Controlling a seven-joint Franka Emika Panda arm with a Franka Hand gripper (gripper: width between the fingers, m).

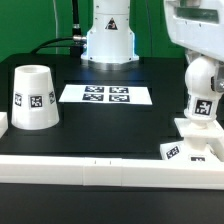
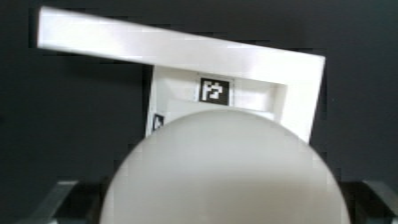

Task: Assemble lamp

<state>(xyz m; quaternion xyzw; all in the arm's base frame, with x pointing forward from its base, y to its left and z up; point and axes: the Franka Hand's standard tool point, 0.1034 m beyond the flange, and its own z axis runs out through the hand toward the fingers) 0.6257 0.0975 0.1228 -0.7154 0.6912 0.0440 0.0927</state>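
Looming closest to the wrist camera, the lamp's rounded white bulb (image 2: 217,165) is filling the lower part of the frame, sitting between the two dark fingers (image 2: 68,200) of the gripper (image 2: 214,205). The fingers are flanking the bulb on either side. Whether their pads are pressing on it cannot be told, since both are showing only as blurred corners.

In the exterior view the bulb is standing upright under the arm's hand. Its narrow lower end is carrying a black-and-white square tag (image 1: 200,108) and meeting the flat square base (image 1: 190,140). The base is lying on the black table (image 1: 110,130), to the exterior view's right of the marker board (image 1: 105,95) and nearer the camera than it. It is showing two tags in both the exterior view and the wrist view.

The marker board is displaying four black block-pattern markers in a two-by-two grid, with no lettering legible on them. Well apart from the bulb, to the exterior view's left of the marker board, the tapered shade (image 1: 32,97) is resting wide end down. It is wearing three more square tags, whose patterns are too small to read. Behind the marker board, the white robot body (image 1: 107,35) is rising at the table's far edge.
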